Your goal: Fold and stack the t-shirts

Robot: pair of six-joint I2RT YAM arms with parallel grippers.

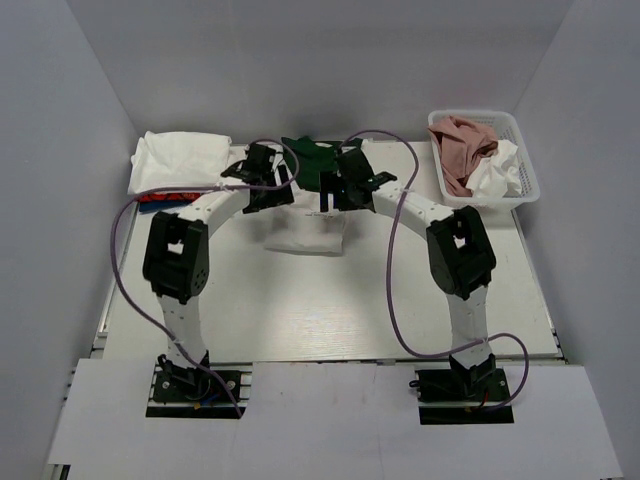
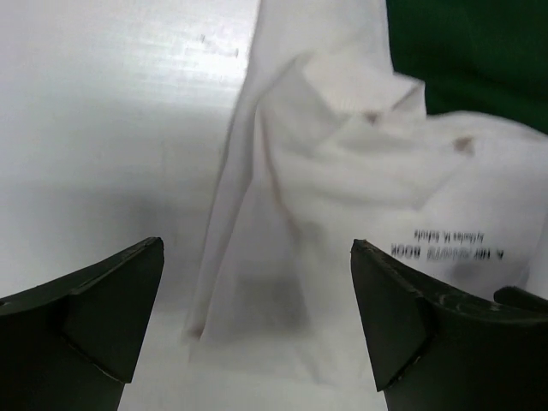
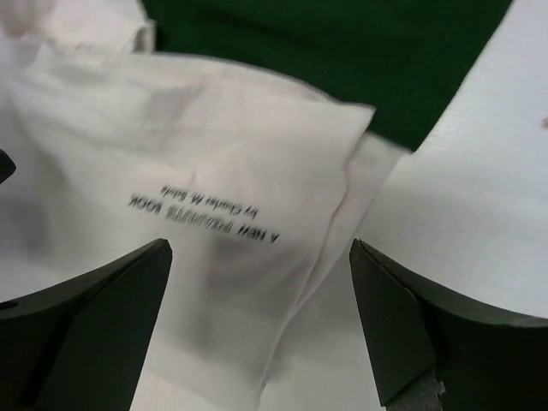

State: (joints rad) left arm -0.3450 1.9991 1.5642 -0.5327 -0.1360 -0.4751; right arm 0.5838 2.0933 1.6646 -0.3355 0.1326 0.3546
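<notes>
At ten o'clock on the table [image 1: 300, 310], a folded white t-shirt [image 1: 180, 158] lies on red and blue cloth [image 1: 165, 197], of which only an edge shows. The left arm [image 1: 180, 255] reaches toward twelve o'clock. The left jaws stand apart and empty over the left side of the off-white printed t-shirt [image 2: 291, 214]. That shirt lies crumpled near the table's middle, its small black lettering upside down in both wrist views. At twelve o'clock from it, the dark green t-shirt [image 1: 312, 153] touches its far edge. The right arm [image 1: 455, 250] mirrors the left. The right jaws are likewise apart, holding nothing, above the printed shirt's right side. At two o'clock a white basket [image 1: 528, 180] holds a dusty pink t-shirt [image 1: 462, 145] and a second white t-shirt [image 1: 500, 172].
</notes>
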